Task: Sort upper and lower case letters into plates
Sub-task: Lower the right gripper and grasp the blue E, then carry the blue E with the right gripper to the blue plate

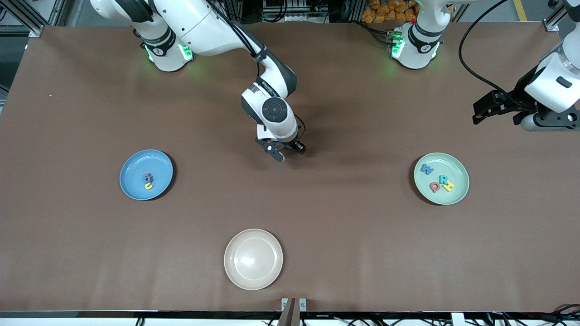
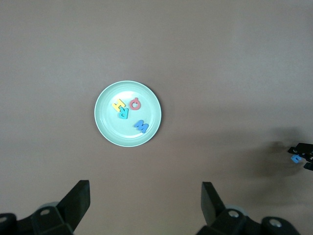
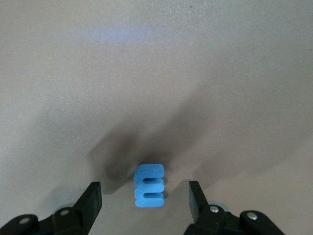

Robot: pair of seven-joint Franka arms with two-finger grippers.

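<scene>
Sky-blue plate (image 1: 146,174) toward the right arm's end of the table holds three foam letters (image 1: 147,180), one reddish, one blue and one yellow, touching each other. Moving along, your right gripper (image 1: 282,149) hangs low over the bare table between the plates, jaws spread with a gap on each side of a small blue letter (image 3: 149,185); in the right wrist view the letter sits between the fingers, and you cannot tell from it whether it rests on the table. Judge it as light, soft foam: squeeze gently across its flat faces or straight outer edges, not the prongs, which would likely flex. Nearer the front camera sits an empty cream plate (image 1: 253,258). Next, the mint plate (image 1: 441,178) carries four letters. Your left gripper (image 1: 494,111) waits, wide open, high over the left arm's end of the table.
</scene>
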